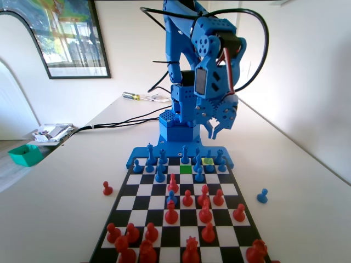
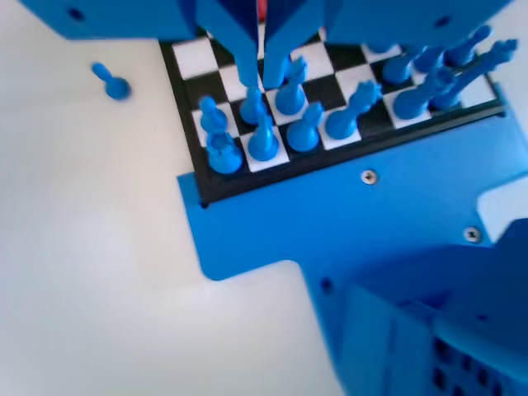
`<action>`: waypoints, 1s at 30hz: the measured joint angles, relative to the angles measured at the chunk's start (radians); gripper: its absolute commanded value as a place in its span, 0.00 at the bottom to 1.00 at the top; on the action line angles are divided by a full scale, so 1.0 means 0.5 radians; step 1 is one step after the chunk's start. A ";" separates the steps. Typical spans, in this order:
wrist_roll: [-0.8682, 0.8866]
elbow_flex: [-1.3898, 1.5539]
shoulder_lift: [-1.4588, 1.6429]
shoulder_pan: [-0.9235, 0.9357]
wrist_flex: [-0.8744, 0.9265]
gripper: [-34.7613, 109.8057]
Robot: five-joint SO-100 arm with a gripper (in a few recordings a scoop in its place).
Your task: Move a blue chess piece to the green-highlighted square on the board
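The green-highlighted square [image 1: 186, 169] lies bare in the board's [image 1: 230, 189] second row from the blue arm, just right of centre in the fixed view. Blue chess pieces [image 1: 159, 164] fill the far rows around it, and one [image 1: 208, 162] stands on the yellow-green square. My gripper [image 1: 218, 131] hangs above the far right corner of the board, jaws part open and holding nothing. In the wrist view the gripper [image 2: 261, 81] points down over a cluster of blue pieces [image 2: 264, 142] at the board's corner.
Red pieces [image 1: 171, 213] crowd the near half, with one blue piece [image 1: 171, 197] among them. A blue pawn [image 1: 262, 195] [image 2: 111, 82] lies off the board on the right, a red pawn [image 1: 107, 188] on the left. A green bin [image 1: 24, 154], papers and cables sit far left.
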 measured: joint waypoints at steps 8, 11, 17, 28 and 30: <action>-0.123 0.064 -0.061 0.012 -0.080 0.31; -0.126 0.089 -0.064 0.009 -0.129 0.31; -0.117 0.095 -0.132 0.012 -0.181 0.31; -0.117 0.095 -0.267 -0.012 -0.282 0.30; -0.117 0.095 -0.273 -0.018 -0.279 0.30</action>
